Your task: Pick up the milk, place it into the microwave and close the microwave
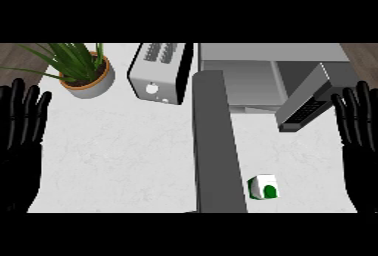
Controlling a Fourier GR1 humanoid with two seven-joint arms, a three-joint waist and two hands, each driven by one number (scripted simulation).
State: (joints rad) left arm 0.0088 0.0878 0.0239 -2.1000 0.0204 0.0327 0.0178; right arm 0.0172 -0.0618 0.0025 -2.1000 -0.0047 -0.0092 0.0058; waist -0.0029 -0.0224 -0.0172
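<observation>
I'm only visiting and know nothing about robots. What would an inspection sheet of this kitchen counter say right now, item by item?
Surface: white marbled counter.
Job's things: white and green milk carton on the counter near the front edge, right of the open microwave door; microwave at the back right, open.
Clutter: potted plant at the back left; toaster left of the microwave.
Robot hands: left robot hand and right robot hand open, fingers up, resting at the view's side edges, holding nothing.
Cables: nothing seen.
Surroundings: wood-toned surface beyond the back corners.
</observation>
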